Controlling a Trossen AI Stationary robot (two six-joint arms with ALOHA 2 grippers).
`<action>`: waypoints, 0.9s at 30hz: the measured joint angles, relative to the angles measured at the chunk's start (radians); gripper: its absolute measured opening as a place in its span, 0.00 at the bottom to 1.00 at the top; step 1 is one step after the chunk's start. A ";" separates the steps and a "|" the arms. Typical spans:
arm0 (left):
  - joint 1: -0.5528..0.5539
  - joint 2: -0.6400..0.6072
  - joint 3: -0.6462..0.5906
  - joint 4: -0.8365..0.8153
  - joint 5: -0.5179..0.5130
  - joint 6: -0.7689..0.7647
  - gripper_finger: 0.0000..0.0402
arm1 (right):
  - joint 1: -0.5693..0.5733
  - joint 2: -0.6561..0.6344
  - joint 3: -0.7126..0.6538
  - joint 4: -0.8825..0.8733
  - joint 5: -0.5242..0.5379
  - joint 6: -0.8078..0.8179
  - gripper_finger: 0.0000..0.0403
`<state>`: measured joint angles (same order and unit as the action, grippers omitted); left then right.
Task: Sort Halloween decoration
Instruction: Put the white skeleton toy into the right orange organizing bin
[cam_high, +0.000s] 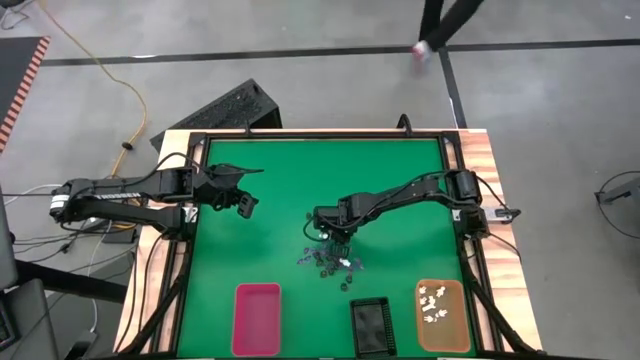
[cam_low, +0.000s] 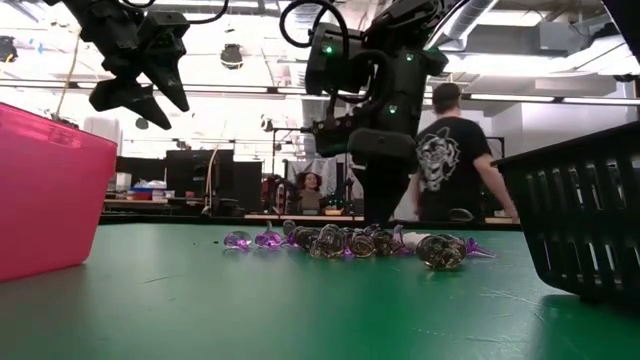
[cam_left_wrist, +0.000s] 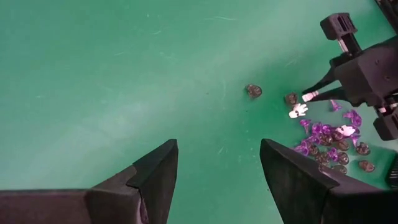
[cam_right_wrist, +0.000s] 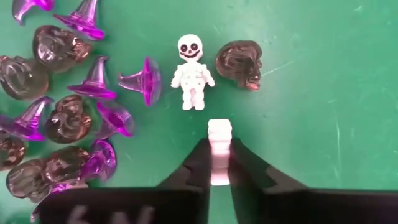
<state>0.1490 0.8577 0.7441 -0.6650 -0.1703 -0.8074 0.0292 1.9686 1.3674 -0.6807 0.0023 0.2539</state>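
Observation:
The Halloween decoration is a heap of tiny purple hats, dark skulls and white skeletons lying on the green mat, also seen in the low view. My right gripper stands over the heap's far edge, pointing steeply down and shut on a small white trinket. Just beyond it lie a white skeleton and a dark skull. My left gripper hangs open above the mat's left part, holding nothing. My right gripper pinches the white trinket between its two fingertips, and one end of it sticks out past them. The fingers come from above, slanting steeply down. Whether the trinket rests on the mat or is lifted clear, I cannot tell.
Along the near edge stand a pink tray, a black tray and an orange tray with several white trinkets in it. A dark frame borders the mat. A person stands behind the table.

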 joint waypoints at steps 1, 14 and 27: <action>0.000 0.000 0.000 0.000 0.000 0.000 0.54 | 0.000 -0.001 0.000 0.000 -0.006 0.000 0.10; 0.000 0.000 0.000 0.000 -0.002 0.001 0.54 | 0.140 -0.274 0.000 -0.231 -0.092 0.241 0.10; 0.000 0.000 0.000 0.005 -0.002 -0.045 0.54 | 0.755 -0.526 0.000 -0.625 -0.056 1.245 0.12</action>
<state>0.1491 0.8577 0.7441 -0.6605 -0.1722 -0.8522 0.7840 1.4421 1.3678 -1.3057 -0.0539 1.4990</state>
